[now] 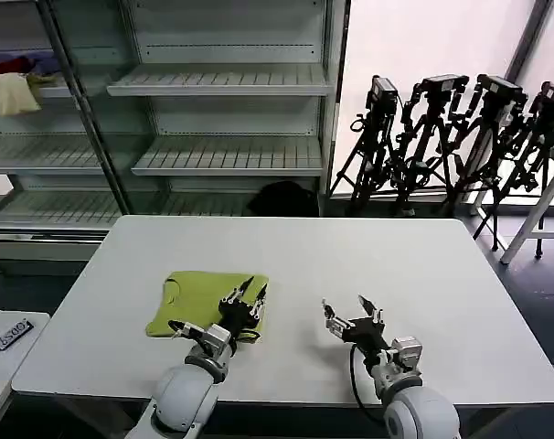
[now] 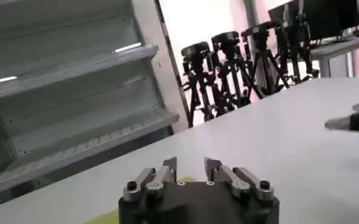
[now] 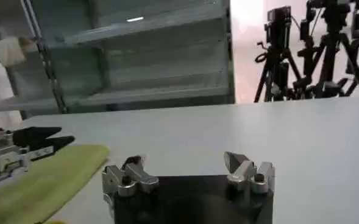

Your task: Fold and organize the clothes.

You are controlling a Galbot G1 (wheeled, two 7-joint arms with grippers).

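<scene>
The clothes are one lime yellow-green T-shirt (image 1: 199,297), lying folded into a flat rectangle on the white table (image 1: 423,265), left of centre near the front edge. My left gripper (image 1: 252,293) hovers over the shirt's right edge, open with a narrow gap and nothing between its fingers. In the left wrist view that gripper (image 2: 190,165) points across the table, with a sliver of the shirt (image 2: 109,217) below it. My right gripper (image 1: 347,309) stands wide open over bare table to the right of the shirt. The right wrist view shows this gripper (image 3: 182,163) and the shirt (image 3: 39,182).
Metal shelving (image 1: 227,82) stands behind the table. A cream cloth (image 1: 12,91) and a red and purple bundle (image 1: 16,64) lie on its upper left shelf. Black tripods (image 1: 460,137) crowd the back right. A small side table (image 1: 7,338) sits at the left.
</scene>
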